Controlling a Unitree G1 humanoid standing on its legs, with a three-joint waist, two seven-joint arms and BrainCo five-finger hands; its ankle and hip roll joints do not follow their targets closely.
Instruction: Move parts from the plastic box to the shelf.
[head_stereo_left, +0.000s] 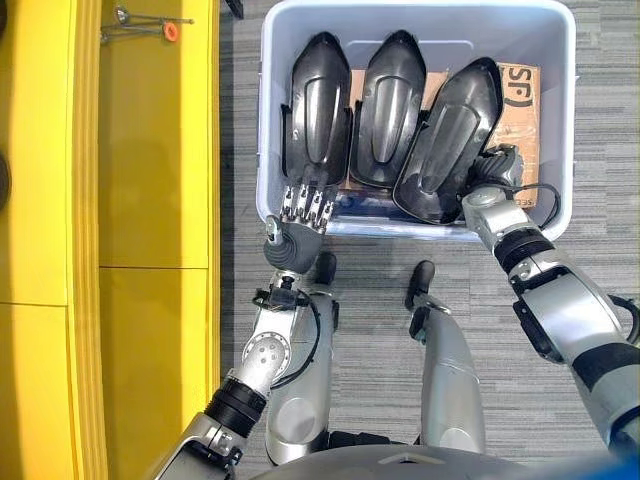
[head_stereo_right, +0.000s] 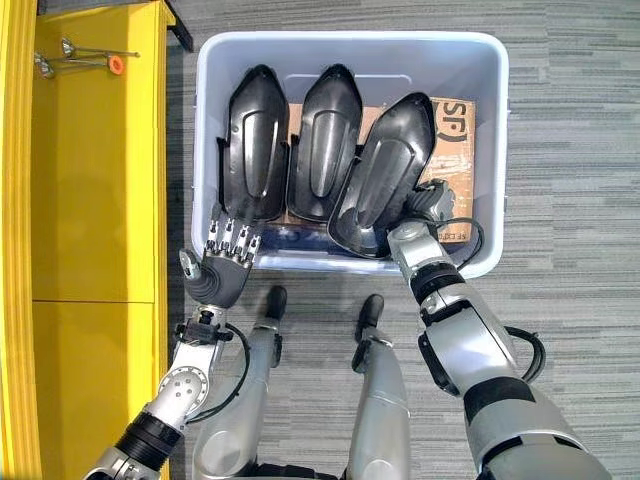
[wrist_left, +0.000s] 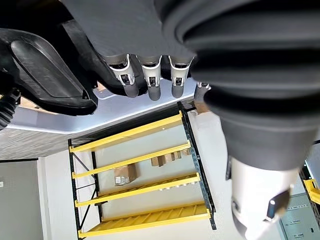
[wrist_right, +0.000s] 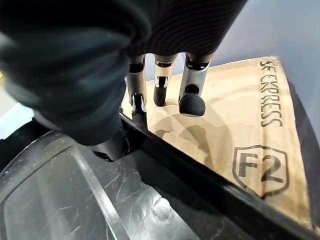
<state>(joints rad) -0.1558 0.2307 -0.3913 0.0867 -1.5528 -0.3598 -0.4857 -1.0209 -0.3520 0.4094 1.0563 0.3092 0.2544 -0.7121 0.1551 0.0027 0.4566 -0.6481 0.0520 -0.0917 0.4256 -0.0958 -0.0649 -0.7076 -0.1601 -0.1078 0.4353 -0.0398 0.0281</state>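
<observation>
Both hands reach into the pale plastic box (head_stereo_left: 268, 120): left hand (head_stereo_left: 303, 212), fingers straight, rests on the eleven-o'clock black moulded part (head_stereo_left: 318, 105); right hand (wrist_right: 165, 82) curls over the one-o'clock part's (head_stereo_left: 448, 140) edge, apparently to lift it.

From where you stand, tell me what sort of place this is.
Probably a warehouse or parts storeroom: a plastic box of black moulded parts, yellow shelving beside it, and yellow racks holding cartons.
</observation>
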